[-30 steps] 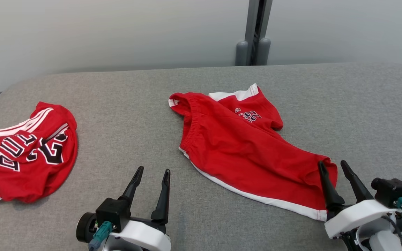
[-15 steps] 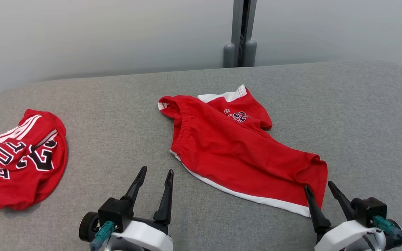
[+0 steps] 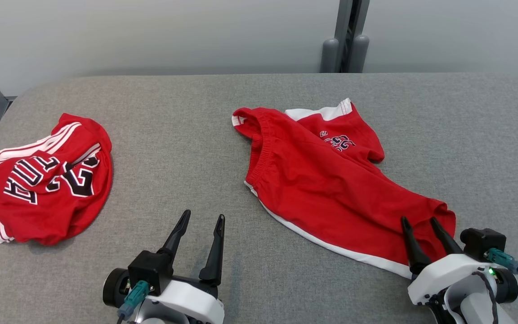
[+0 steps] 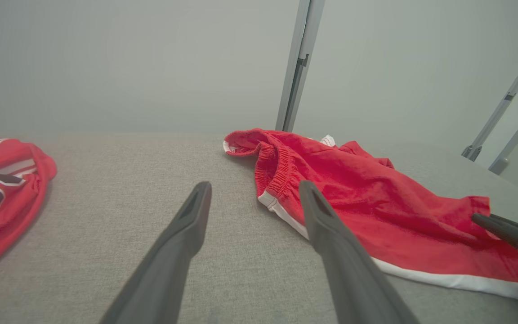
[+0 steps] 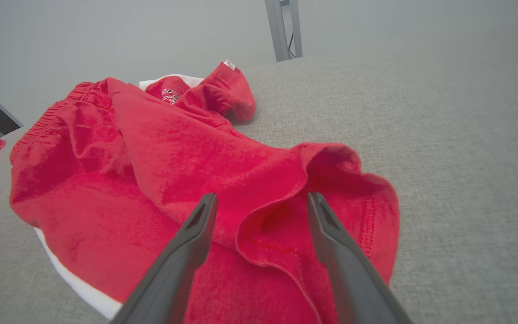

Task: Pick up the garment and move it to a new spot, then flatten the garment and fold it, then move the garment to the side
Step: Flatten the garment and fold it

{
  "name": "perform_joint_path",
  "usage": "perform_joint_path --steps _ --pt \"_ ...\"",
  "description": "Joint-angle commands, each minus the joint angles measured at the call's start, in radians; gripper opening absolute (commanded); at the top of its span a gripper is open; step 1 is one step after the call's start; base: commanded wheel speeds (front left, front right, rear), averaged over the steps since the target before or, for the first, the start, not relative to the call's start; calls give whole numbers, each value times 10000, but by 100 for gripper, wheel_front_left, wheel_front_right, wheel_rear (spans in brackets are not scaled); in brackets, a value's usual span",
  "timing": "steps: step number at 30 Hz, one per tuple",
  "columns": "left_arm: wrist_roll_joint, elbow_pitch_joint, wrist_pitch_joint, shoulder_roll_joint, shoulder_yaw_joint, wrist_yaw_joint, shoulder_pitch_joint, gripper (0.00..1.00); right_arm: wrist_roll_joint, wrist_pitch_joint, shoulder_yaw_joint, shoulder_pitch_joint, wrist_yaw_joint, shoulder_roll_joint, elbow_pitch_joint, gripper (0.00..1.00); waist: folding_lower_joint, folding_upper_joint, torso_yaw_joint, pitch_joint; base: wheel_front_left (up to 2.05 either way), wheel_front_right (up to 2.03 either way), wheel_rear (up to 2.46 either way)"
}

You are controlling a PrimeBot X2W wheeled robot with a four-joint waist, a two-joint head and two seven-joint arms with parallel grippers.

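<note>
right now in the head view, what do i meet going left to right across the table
crumpled red jersey → left gripper, open over bare cloth → red shorts → right gripper, open, its fingers over the right end of the shorts

A wide grey fabric-covered table [image 3: 187,135] with rounded far corners carries two garments, lying well apart. Right of centre, red shorts [image 3: 326,189] with white trim lie loosely spread, the elastic waistband toward the middle of the table and a wrinkled leg opening near the front right. At the far left, a red jersey [image 3: 47,180] with black-and-white lettering and white stripes sits in a rumpled heap.
</note>
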Motion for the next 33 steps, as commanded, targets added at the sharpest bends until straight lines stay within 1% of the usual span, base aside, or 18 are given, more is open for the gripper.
perform_joint_path --steps 1,2,3,4,7,11,16,19,23,24,25,27,29,33 --pt "-37 15 -32 43 26 40 -93 100 288 -25 -27 -156 1 -51 169 99 0 0 81 57 0 0 0" --pt "-38 15 -32 43 28 40 -86 100 497 -23 -26 -205 1 -38 251 47 0 0 102 68 0 0 0" --pt "-38 18 -32 43 29 43 -76 100 689 -7 -61 -268 1 -39 350 17 0 0 118 76 0 0 0" --pt "-39 20 -32 43 28 47 -69 100 839 -7 -70 -356 1 -58 410 0 0 0 130 85 0 0 0" --pt "-42 10 -32 44 35 65 -66 100 1218 -13 -114 -482 1 -146 481 0 0 0 145 99 0 0 0" --pt "-43 6 -32 43 88 83 -101 100 1422 -19 -256 -496 1 -394 325 0 0 0 73 98 0 0 0" --pt "-29 -3 -34 44 67 88 -145 100 1820 -22 -804 -489 1 -712 194 0 0 0 -21 111 0 0 0" --pt "-36 -25 -32 43 33 73 -178 100 2096 -23 -1103 -610 1 -904 362 0 0 0 -43 157 0 0 0" --pt "-21 -36 -34 44 4 57 -227 100 2272 -3 -1018 -781 1 -1039 560 0 0 0 -48 224 0 0 0" --pt "-15 -37 -32 44 5 55 -240 100 2310 37 -943 -837 1 -1089 622 42 0 0 -51 241 0 0 0" --pt "-8 -29 -32 43 1 54 -249 100 2409 185 -873 -890 1 -1104 750 100 0 0 -58 250 0 0 0" --pt "3 -5 -34 43 26 71 -262 100 2393 203 -704 -1051 1 -1198 906 100 0 0 -103 253 0 0 0" --pt "20 25 -32 43 57 87 -254 100 2473 285 -571 -1179 1 -1140 1075 100 0 0 -213 225 0 0 0" --pt "25 49 -32 43 124 70 -265 100 2409 255 -280 -1186 1 -1154 1115 100 0 0 -592 144 0 0 0"
